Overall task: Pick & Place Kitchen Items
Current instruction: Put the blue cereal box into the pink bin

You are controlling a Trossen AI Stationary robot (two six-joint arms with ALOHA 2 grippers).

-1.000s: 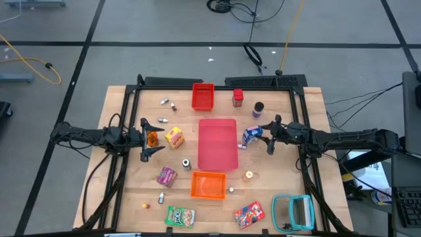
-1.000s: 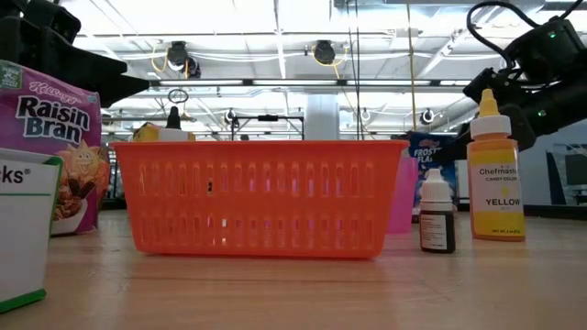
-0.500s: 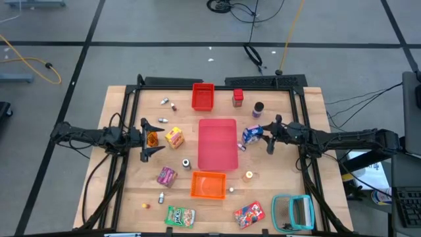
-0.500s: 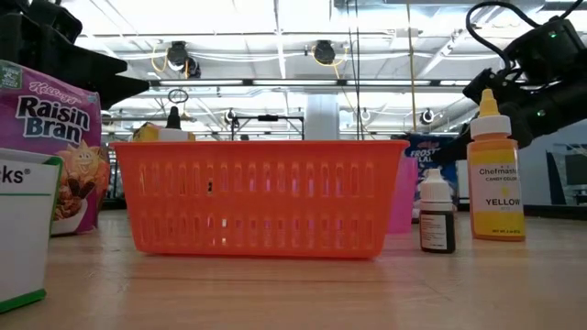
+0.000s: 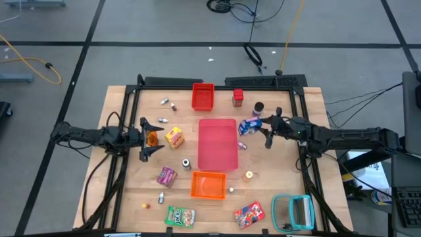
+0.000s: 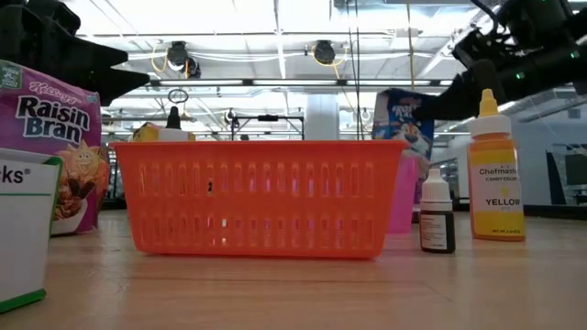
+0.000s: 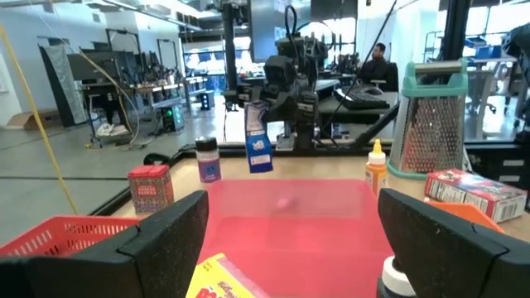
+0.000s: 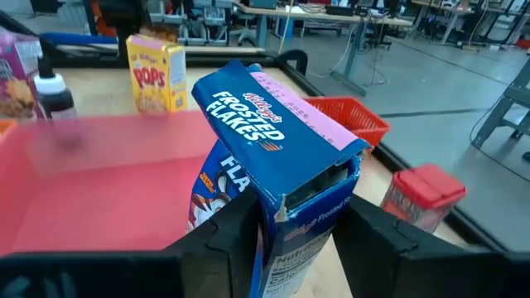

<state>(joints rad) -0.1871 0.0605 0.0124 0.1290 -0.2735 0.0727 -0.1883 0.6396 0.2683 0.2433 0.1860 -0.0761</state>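
My right gripper (image 5: 263, 129) is shut on a blue Frosted Flakes carton (image 5: 250, 124) at the pink bin's far right corner; the low view shows the carton (image 6: 404, 115) in the air behind the orange basket. My left gripper (image 5: 146, 139) waits open at the table's left, next to a yellow Pops carton (image 5: 173, 137) standing on the wood. A red jar (image 5: 237, 98) and a dark jar (image 5: 258, 107) stand near the far edge. A pink-purple carton (image 5: 166, 176), a green packet (image 5: 179, 215) and a red packet (image 5: 249, 212) lie toward the near edge. My right gripper pinches the blue carton between its two fingers (image 8: 228, 240), one on each broad side of the carton's lower half (image 8: 290, 236). The fingers come level from the table's right. The carton is lifted clear and tilted, its opened top flap (image 8: 319, 186) pointing away from the gripper.
A pink bin stands at the middle, a red bin (image 5: 202, 97) beyond it and an orange basket (image 5: 208, 184) nearer. A teal-framed grater (image 5: 293, 212) sits at the near right corner. Small bottles (image 6: 437, 215) and a yellow bottle (image 6: 495, 174) stand beside the basket.
My right gripper, shut on the blue carton, has risen and drawn toward the far edge. The carton, which stood on the table beside the pink bin, is now lifted clear and tilted.
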